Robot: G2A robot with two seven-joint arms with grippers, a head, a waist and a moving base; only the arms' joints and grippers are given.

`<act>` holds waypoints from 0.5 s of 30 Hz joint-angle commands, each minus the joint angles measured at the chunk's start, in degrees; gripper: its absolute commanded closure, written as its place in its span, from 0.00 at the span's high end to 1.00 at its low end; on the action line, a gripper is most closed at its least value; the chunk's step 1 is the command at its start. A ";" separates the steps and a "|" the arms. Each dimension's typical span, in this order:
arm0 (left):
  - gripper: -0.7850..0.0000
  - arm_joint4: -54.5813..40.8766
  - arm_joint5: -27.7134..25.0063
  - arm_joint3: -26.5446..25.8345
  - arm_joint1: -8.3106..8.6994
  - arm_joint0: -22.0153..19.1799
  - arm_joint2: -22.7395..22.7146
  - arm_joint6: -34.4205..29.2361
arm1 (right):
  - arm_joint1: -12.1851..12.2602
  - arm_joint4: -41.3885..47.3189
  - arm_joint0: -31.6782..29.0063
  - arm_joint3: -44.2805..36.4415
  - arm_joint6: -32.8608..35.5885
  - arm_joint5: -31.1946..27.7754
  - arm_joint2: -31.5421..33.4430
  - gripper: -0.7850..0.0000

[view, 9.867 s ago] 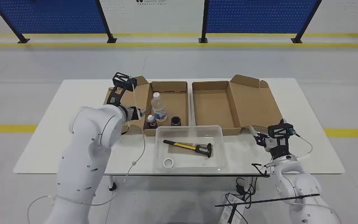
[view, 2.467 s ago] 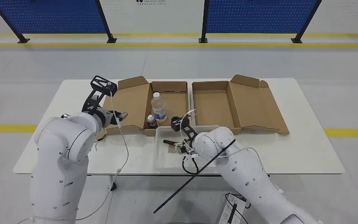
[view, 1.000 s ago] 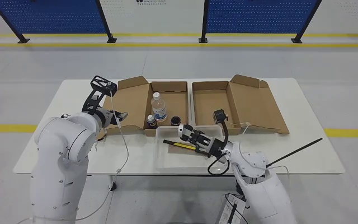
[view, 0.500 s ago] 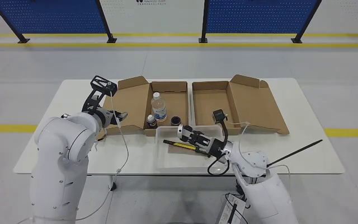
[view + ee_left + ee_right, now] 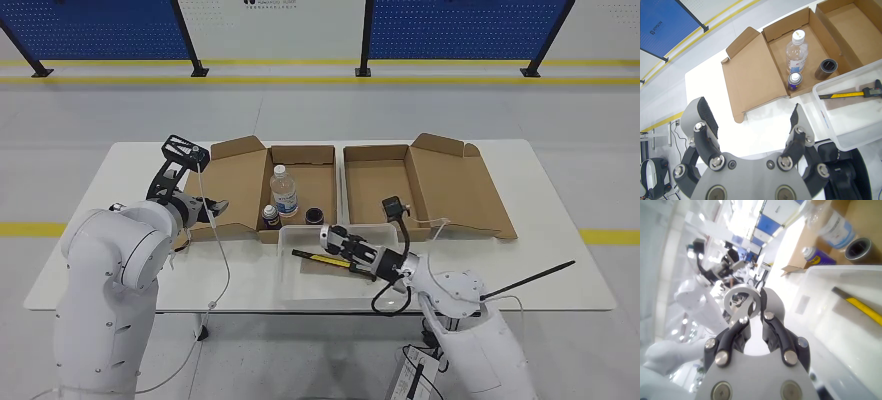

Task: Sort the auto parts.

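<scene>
My right gripper [image 5: 328,238] hangs over the far left part of the clear plastic bin [image 5: 392,232], shut on a silver metal ring [image 5: 742,287] that it holds by the rim. A yellow and black caliper [image 5: 335,262] lies in the bin beside it. My left gripper [image 5: 749,106] is open and holds nothing, above the bare table left of the left cardboard box [image 5: 235,190]. That box holds an upright water bottle [image 5: 284,190], a small spray can [image 5: 270,214] and a black cylinder [image 5: 314,215].
The right cardboard box [image 5: 380,190] stands open behind the bin, its lid flap [image 5: 455,185] spread to the right. Bare table lies to the far left and the far right. The bin's front wall is near the table's front edge.
Since the earliest frame my right arm came from the table's right edge to the bin, and the ring that lay there is now in its gripper. My left arm moved only a little.
</scene>
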 commanded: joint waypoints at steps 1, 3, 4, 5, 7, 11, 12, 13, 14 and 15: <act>1.00 0.00 0.00 0.00 0.00 0.00 0.00 0.00 | 0.21 -1.50 0.07 -0.62 -0.05 1.33 0.38 0.00; 1.00 0.00 0.00 0.00 0.00 0.00 0.00 0.00 | 0.46 -3.31 0.32 -1.18 0.38 2.49 0.76 0.00; 1.00 0.00 0.00 0.00 0.00 0.00 0.00 0.00 | 0.57 -3.91 0.45 -1.42 0.47 2.94 0.99 0.00; 1.00 0.00 0.00 0.00 0.00 0.00 0.00 0.00 | 0.70 -4.72 0.63 -1.54 0.71 3.42 1.21 0.00; 1.00 0.00 0.00 0.00 0.00 0.00 0.00 0.00 | 1.01 -7.54 1.21 -1.93 1.47 4.98 1.71 0.00; 1.00 0.00 0.00 0.00 0.00 0.00 0.00 0.00 | 1.72 -14.52 2.56 -3.49 3.02 8.97 2.98 0.00; 1.00 0.00 0.00 0.00 0.00 0.00 0.00 0.00 | 1.92 -16.78 2.92 -3.90 3.33 9.93 3.31 0.00; 1.00 0.00 0.00 0.00 0.00 0.00 0.00 0.00 | 2.16 -19.76 3.42 -4.40 4.17 10.86 3.49 0.00; 1.00 0.00 0.00 0.00 0.00 0.00 0.00 0.00 | 2.36 -22.15 3.95 -4.93 4.96 11.94 3.66 0.00; 1.00 0.00 0.00 0.00 0.00 0.00 0.00 0.00 | 2.51 -23.95 4.48 -5.43 5.57 12.87 3.79 0.00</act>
